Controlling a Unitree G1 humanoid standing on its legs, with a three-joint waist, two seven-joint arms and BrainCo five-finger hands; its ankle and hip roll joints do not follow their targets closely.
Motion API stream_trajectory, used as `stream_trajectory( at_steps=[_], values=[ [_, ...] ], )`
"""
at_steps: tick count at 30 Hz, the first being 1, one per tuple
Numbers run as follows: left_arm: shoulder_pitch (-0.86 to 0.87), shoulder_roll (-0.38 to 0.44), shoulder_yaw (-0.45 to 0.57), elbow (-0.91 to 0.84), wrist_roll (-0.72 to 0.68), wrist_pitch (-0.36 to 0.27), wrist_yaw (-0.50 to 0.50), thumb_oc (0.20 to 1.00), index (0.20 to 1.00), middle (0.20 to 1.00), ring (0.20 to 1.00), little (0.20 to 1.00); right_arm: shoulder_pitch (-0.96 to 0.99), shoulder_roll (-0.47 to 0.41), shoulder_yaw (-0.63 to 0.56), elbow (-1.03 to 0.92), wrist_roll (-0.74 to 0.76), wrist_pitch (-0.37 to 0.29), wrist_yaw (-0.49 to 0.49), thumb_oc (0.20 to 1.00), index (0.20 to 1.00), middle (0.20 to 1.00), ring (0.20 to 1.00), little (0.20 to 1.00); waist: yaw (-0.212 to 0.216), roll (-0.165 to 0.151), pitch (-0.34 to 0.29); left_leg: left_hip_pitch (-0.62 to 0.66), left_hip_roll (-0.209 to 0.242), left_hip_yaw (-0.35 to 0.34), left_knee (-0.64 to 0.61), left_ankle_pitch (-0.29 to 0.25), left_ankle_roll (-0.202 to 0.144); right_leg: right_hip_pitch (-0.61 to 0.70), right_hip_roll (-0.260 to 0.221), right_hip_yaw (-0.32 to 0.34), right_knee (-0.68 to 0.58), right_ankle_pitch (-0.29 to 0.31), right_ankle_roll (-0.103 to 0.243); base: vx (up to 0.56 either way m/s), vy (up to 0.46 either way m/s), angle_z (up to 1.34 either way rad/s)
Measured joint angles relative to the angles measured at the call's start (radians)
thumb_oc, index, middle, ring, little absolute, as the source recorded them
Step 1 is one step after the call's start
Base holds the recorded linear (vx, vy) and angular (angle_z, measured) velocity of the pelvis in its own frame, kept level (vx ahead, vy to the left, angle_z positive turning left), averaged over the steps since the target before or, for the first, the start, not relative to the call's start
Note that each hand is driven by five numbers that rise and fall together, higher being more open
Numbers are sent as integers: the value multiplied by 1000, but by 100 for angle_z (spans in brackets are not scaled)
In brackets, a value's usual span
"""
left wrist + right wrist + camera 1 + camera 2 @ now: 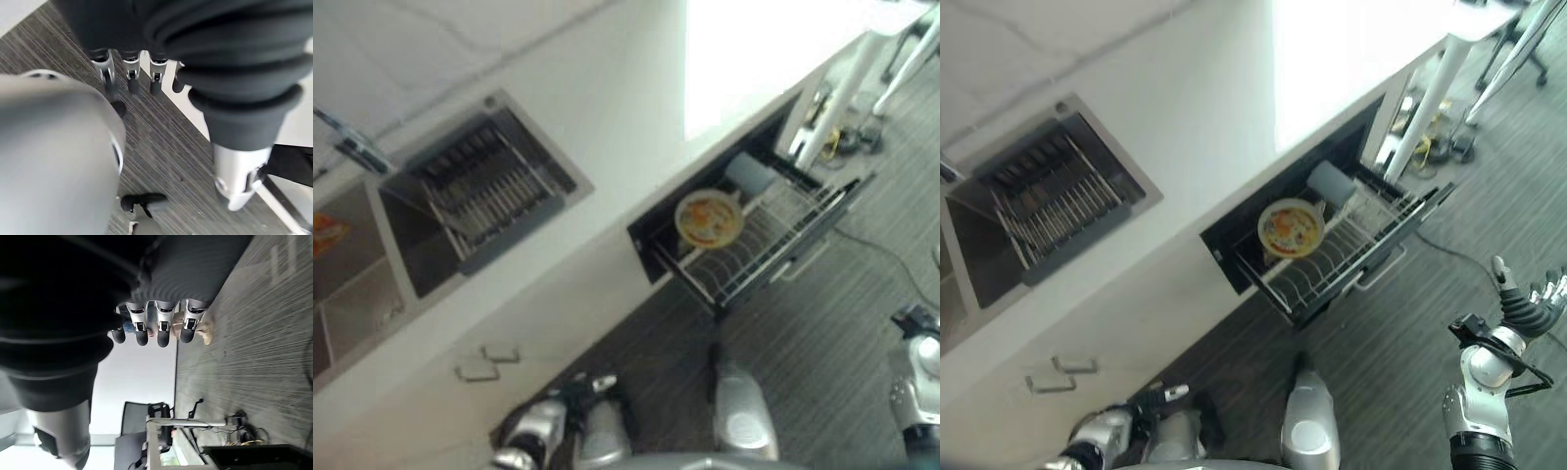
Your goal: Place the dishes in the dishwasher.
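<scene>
The dishwasher drawer (773, 245) stands pulled out from under the white counter. In its wire rack (1332, 262) a round bowl with an orange pattern (709, 217) lies face up, and a grey cup (751, 174) sits just behind it. My left hand (1151, 401) hangs low beside the cabinet front, well left of the drawer, its fingers (128, 73) relaxed over the floor and holding nothing. My right hand (1526, 305) is raised over the floor to the right of the drawer, with straight fingers (157, 325) and nothing in it.
A sink (411, 245) with a dish rack (484, 191) is set into the counter at the left, beside a faucet (352, 147). Something orange (328, 233) lies in the far-left basin. White table legs (842, 88) and cables stand beyond the drawer.
</scene>
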Motion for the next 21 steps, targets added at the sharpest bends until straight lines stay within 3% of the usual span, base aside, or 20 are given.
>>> stream_trajectory(
  at_steps=[3, 4, 5, 6, 9, 12, 18, 21],
  values=[
    [-24, 6, 9, 0, -37, 3, 7, 1000, 1000, 1000, 1000, 1000, -47, 59, -21, 111, 229, -15, 127, 1000, 1000, 1000, 1000, 1000, -12, 16, 37, -38, 40, -25, 74, -36, -1, -19, 14, -3, 79, -41, -5, 55, -24, 3],
    [-22, 9, 10, -1, -41, 2, 7, 1000, 1000, 1000, 1000, 1000, -46, 75, -22, 137, 301, -12, 177, 1000, 1000, 1000, 1000, 1000, -13, 8, 38, -34, 29, -32, 96, -47, -13, -25, 0, 3, 116, -67, -17, 59, -22, 18],
    [-19, 8, 9, -2, -49, 0, 6, 1000, 1000, 1000, 1000, 1000, -58, 90, -8, 156, 397, -8, 254, 1000, 1000, 1000, 1000, 1000, -11, 10, 38, -30, 27, -37, 110, -55, -14, -28, -6, 5, 147, -91, -17, 120, -1, 12],
    [-22, 5, 10, -2, -71, 0, 7, 1000, 1000, 1000, 1000, 1000, -92, 121, 35, 154, 535, 10, 406, 1000, 1000, 1000, 1000, 1000, -10, 20, 38, -39, 31, -51, 132, -66, -11, -34, -6, 4, 169, -108, -22, 162, 20, 6],
    [-25, -3, 15, -3, -73, 2, 7, 1000, 1000, 1000, 1000, 1000, -123, 146, 149, 82, 602, 93, 688, 1000, 1000, 1000, 1000, 1000, -1, 26, 35, -38, 23, -70, 157, -77, -8, -28, -30, -4, 223, -145, -23, 142, 31, 22],
    [-18, -16, 38, -8, -80, 4, 4, 1000, 1000, 1000, 1000, 1000, -122, 159, 144, 81, 620, 140, 789, 1000, 1000, 1000, 1000, 1000, 11, 29, 33, -23, 0, -76, 160, -81, -11, -15, -59, -6, 251, -165, -21, 157, 65, 18],
    [-15, -41, 40, 8, -83, 18, -8, 1000, 1000, 1000, 1000, 1000, -140, 119, 157, 87, 618, 234, 859, 1000, 1000, 1000, 1000, 1000, 28, 58, 9, 9, -18, -81, 150, -86, -9, 24, -83, -16, 248, -166, -19, 96, 65, 8],
    [-14, -43, 41, 10, -109, 18, -22, 1000, 1000, 1000, 1000, 1000, -188, 113, 250, 76, 601, 292, 936, 1000, 1000, 1000, 1000, 1000, 52, 68, -2, 7, -24, -104, 151, -83, -7, 41, -91, -36, 249, -167, -17, 33, -6, 20]
  ],
)
